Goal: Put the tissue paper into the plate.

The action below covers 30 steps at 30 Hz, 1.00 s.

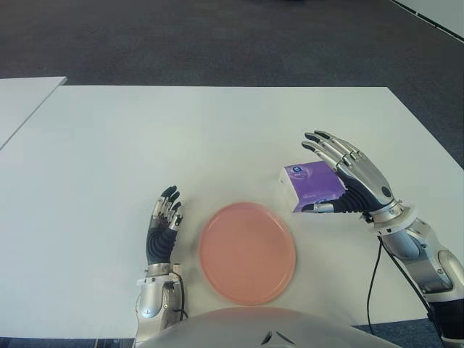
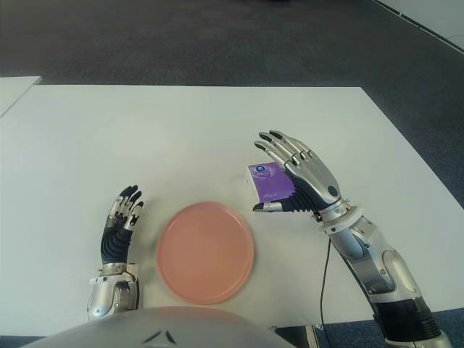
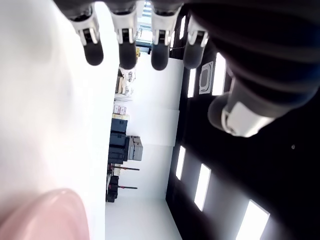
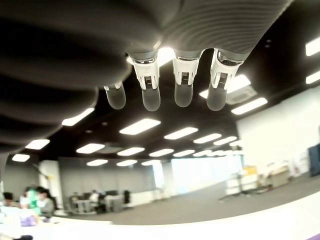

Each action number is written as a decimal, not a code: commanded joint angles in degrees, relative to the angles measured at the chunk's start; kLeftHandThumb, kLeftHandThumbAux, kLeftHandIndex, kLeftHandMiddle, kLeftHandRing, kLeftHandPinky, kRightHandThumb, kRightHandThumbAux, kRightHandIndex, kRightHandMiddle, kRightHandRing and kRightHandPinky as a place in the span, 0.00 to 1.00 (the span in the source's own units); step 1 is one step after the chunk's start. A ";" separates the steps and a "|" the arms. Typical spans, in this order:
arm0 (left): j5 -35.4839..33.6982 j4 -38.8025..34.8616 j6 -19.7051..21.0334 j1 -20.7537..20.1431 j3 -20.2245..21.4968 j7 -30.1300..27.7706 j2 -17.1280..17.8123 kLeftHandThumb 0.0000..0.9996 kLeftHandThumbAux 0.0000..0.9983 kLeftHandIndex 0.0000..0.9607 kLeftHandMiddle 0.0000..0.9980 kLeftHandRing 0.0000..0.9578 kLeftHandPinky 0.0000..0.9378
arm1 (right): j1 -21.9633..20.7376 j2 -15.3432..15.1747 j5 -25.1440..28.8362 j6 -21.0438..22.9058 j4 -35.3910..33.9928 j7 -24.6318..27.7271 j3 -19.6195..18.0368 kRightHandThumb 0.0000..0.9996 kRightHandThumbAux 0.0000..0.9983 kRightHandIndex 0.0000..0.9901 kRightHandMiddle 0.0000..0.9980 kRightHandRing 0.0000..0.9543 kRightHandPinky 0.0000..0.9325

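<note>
— Where is this?
— An open-plan office: rows of ceiling light panels [image 4: 140, 126], desks with seated people [image 4: 42, 202] at lower left, dark carpet [image 1: 217, 43] across the top, white table [image 1: 181, 138].

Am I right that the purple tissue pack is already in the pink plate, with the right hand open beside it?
Not quite. The tissue pack lies on the table, beside the plate on its right, as the left eye view shows. The right hand is open beside the pack and grips nothing.
</note>
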 commanded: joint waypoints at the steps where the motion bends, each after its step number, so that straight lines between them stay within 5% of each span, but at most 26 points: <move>1: -1.06 8.70 5.27 2.29 1.11 -0.95 -0.24 0.20 0.55 0.14 0.12 0.12 0.15 | 0.82 1.85 0.18 4.86 -2.60 4.75 -1.84 0.21 0.42 0.00 0.00 0.00 0.00; 8: -1.15 9.76 4.82 1.69 1.67 -1.45 -0.14 0.22 0.56 0.16 0.13 0.13 0.16 | 0.16 3.76 -2.10 11.30 -5.28 9.28 -2.89 0.22 0.41 0.00 0.00 0.00 0.00; 18: -1.44 10.11 4.25 1.60 2.01 -2.47 -0.13 0.20 0.55 0.15 0.12 0.11 0.12 | -2.48 5.45 -8.58 15.15 -2.58 8.91 -1.78 0.21 0.41 0.00 0.00 0.00 0.00; 26: -1.22 9.91 4.29 1.68 2.48 -2.44 -0.56 0.20 0.54 0.18 0.13 0.11 0.14 | -2.74 10.44 -16.60 21.46 -1.61 6.18 0.55 0.20 0.42 0.00 0.00 0.00 0.00; 30: -1.57 9.28 4.62 1.83 2.24 -3.12 -0.52 0.20 0.54 0.20 0.14 0.11 0.14 | -2.71 15.39 -23.23 26.46 -1.09 4.05 4.09 0.19 0.42 0.00 0.00 0.00 0.00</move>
